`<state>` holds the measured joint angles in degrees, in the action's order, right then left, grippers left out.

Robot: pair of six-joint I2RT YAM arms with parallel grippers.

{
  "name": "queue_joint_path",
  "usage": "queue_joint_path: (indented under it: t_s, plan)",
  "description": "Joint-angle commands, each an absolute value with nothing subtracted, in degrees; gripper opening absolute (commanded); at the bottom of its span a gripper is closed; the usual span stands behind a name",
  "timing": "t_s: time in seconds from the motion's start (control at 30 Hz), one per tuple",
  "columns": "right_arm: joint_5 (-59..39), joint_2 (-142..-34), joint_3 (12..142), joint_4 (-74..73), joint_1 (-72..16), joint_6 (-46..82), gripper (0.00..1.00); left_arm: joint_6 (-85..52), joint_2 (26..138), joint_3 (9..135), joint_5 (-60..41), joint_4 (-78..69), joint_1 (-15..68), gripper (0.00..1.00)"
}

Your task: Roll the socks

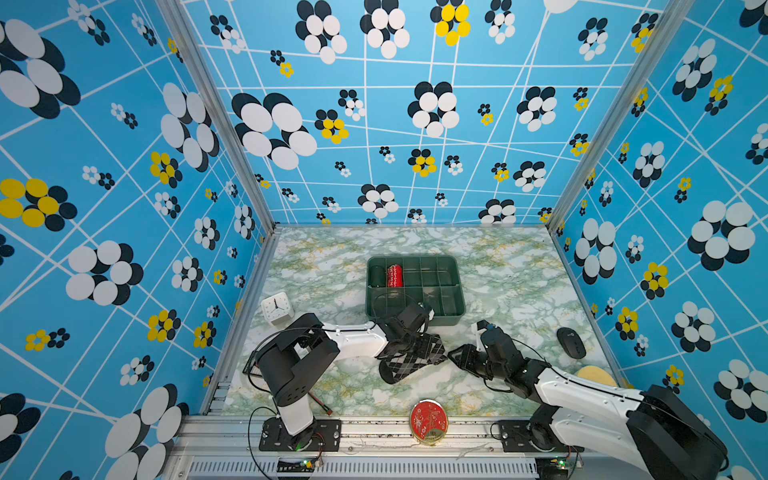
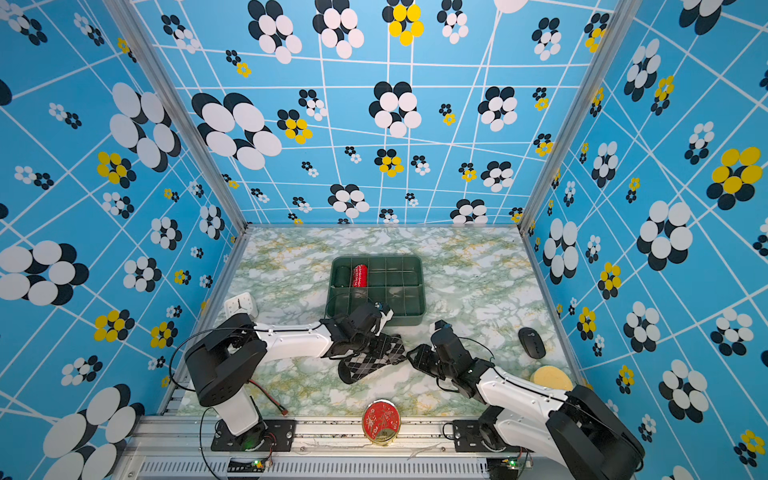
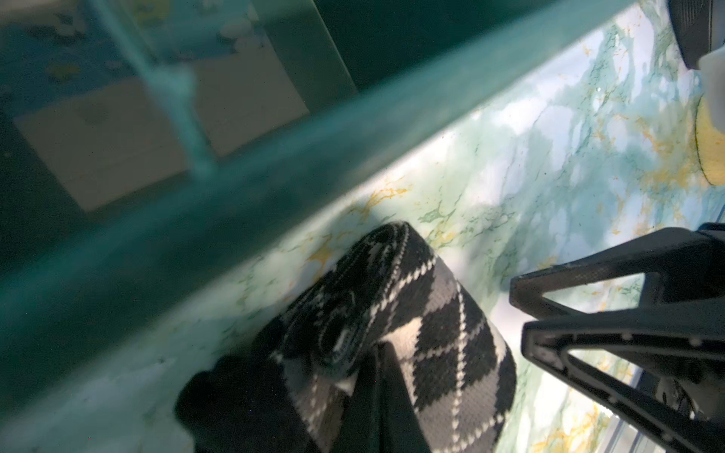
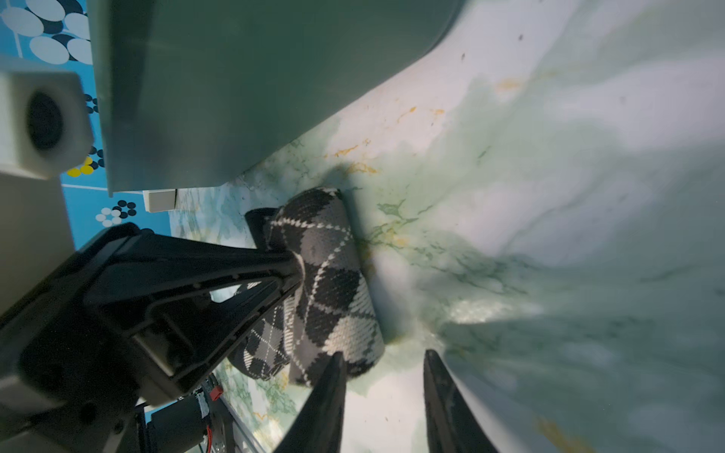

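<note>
The socks are black with grey and white argyle diamonds. They lie partly rolled on the marble table, just in front of the green tray. My left gripper is shut on the socks at the rolled end, with fabric bunched round its fingers. In the right wrist view its fingertip presses into the roll. My right gripper stands open just right of the roll. Its fingertips are just short of the roll's end, and a corner of the roll and bare table show between its fingers.
The green divided tray behind the socks holds a red roll and a dark green roll. A white clock stands at the left. A black mouse and a yellow sponge lie at the right. A red tin sits at the front edge.
</note>
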<state>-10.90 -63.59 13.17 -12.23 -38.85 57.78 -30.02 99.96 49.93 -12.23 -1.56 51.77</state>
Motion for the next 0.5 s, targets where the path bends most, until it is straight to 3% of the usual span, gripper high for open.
queue_joint_path:
  t_s: [0.0,0.47]
  plan:
    - [-12.4,-65.1,12.8,-16.8,-38.4,58.2,0.35,-29.3,102.2,47.4,-12.7,3.4,51.8,0.0]
    - [-13.9,-72.1,12.7,-22.9,-38.4,58.2,0.35,-29.4,102.0,46.5,-13.5,2.5,51.5,0.0]
